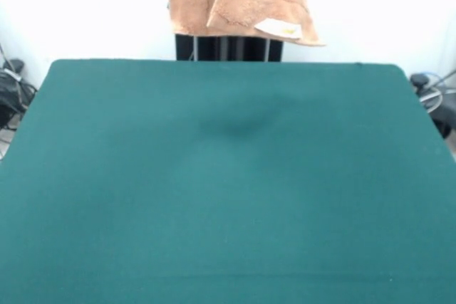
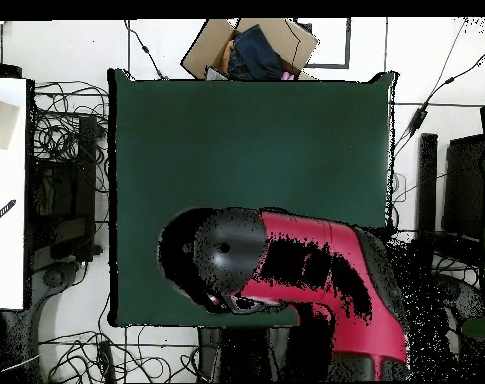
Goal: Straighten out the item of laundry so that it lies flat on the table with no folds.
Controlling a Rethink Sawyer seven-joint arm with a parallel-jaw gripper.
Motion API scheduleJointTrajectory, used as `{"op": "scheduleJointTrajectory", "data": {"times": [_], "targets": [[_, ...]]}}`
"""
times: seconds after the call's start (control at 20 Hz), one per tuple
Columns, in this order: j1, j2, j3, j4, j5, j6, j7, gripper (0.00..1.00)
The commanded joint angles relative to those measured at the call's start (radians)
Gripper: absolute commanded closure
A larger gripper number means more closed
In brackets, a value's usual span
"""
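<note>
1. The towel [image 1: 239,1] hangs at the top centre of the front view, clear of the table [image 1: 228,190], with a soft shadow on the felt below it.
2. It looks light and limp: the terry droops in 2 overlapping flaps, and a pale label shows on the lower right flap.
3. I judge it will sag and fold wherever it is not supported, so a hold at a hemmed corner or edge would let the rest fall open.
4. The gripper is hidden in both views. The towel runs off the top edge, so whatever holds it is above the frame, and I cannot tell how the fingers stand.
5. In the overhead view the red and black arm [image 2: 316,275] covers the lower centre of the table, hiding the towel beneath it.
</note>
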Motion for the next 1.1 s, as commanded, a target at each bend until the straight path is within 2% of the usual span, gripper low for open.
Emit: {"op": "scheduleJointTrajectory", "data": {"times": [0.05, 0.6, 1.1], "targets": [[0.062, -0.008, -0.078, 0.183, 0.042, -0.117, 0.343, 1.0], [0.146, 0.003, -0.121, 0.261, 0.062, -0.236, 0.411, 1.0], [0.183, 0.019, -0.137, 0.324, 0.084, -0.339, 0.446, 1.0]]}}
